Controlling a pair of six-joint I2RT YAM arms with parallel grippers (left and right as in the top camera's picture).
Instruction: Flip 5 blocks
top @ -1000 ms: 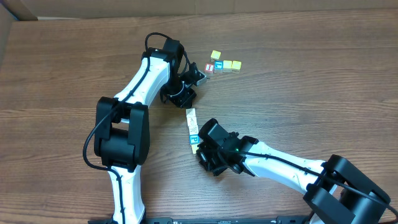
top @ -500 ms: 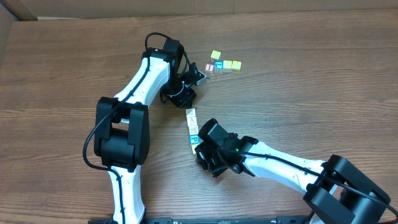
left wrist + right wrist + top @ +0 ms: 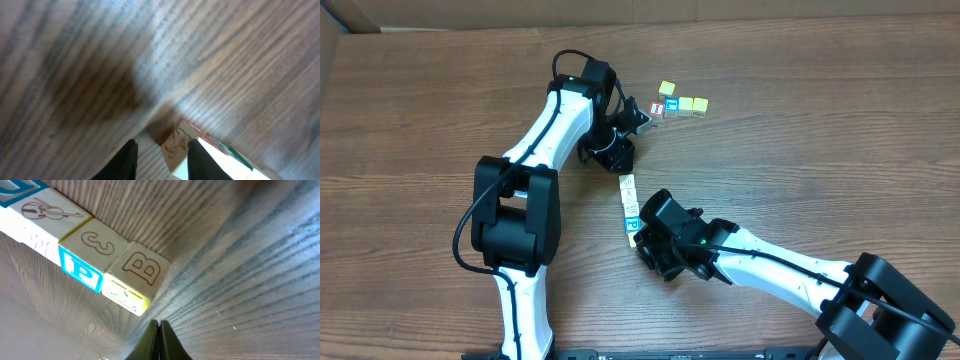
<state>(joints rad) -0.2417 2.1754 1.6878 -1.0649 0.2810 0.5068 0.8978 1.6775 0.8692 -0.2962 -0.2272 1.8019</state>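
Left arm (image 3: 555,130): it rises from the base at the near left and reaches up the table (image 3: 840,150), with the wrist turned to the right. The left gripper (image 3: 640,114) points down at the far end of the row of blocks. In the wrist view its fingers (image 3: 128,161) stand apart. A pale cube (image 3: 174,144) with a red edge sits just ahead, in the gap. Contact with that cube cannot be confirmed.

Right arm (image 3: 770,270): it lies low, reaching from the near right corner toward the left. The right gripper (image 3: 640,242) sits at the near end of the row of blocks (image 3: 629,208). Its fingers are pressed together and pinch nothing. The tip (image 3: 157,330) is just beside the end block without clear contact.

Row of blocks: it lies on the table at mid-table, between the 2 grippers and well apart from the cluster. The faces are pale wood.
- The end block (image 3: 137,272) shows an outlined "B" on top and a yellow side.
- The next block (image 3: 92,245) shows a "3" on top and a blue "P" on its side.
- The block after that (image 3: 50,211) shows a violin drawing.
- The total count is not clear from overhead.

Long axis: from overhead the row runs near to far. Its far end leans slightly left toward the left gripper. The blocks touch side to side.
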